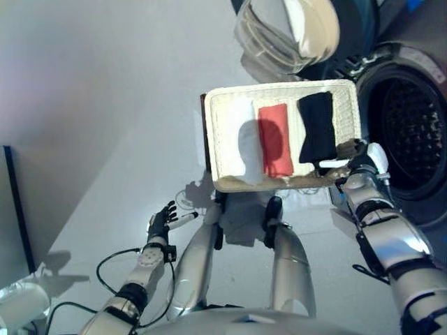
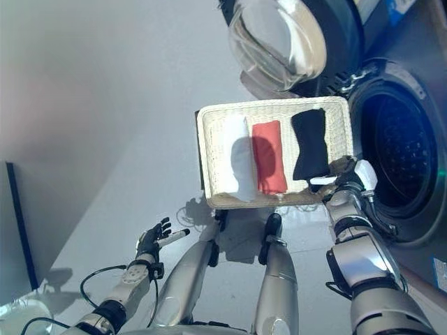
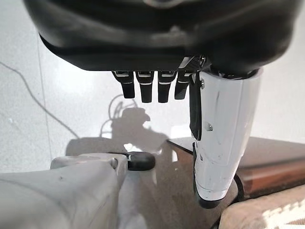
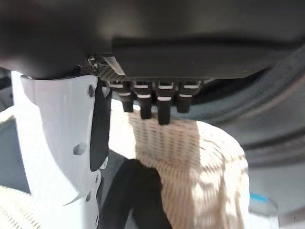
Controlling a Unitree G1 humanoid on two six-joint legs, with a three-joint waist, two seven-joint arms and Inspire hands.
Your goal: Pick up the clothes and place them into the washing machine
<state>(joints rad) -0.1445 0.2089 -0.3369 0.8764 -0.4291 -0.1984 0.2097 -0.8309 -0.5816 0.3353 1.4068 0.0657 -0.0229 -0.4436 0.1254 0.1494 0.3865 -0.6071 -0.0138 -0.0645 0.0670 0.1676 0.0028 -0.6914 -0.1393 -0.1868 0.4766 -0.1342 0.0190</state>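
A cream woven basket (image 1: pixel 214 143) stands in front of me with three folded cloths side by side: white (image 1: pixel 237 136), red (image 1: pixel 274 139) and black (image 1: pixel 318 125). My right hand (image 1: pixel 363 159) is at the basket's near right corner, beside the black cloth (image 4: pixel 136 195). It is open, with its white-covered thumb (image 4: pixel 62 143) above the cloth and nothing held. My left hand (image 1: pixel 162 222) hangs low on the left, open and empty, well away from the basket. The washing machine's dark drum (image 1: pixel 412 118) gapes just right of the basket.
The machine's round glass door (image 1: pixel 286 31) stands swung open above the basket's far edge. A brown wooden stand (image 3: pixel 271 167) carries the basket. A dark panel (image 1: pixel 17 209) lines the left edge, with a white object (image 1: pixel 21 303) on the floor near it.
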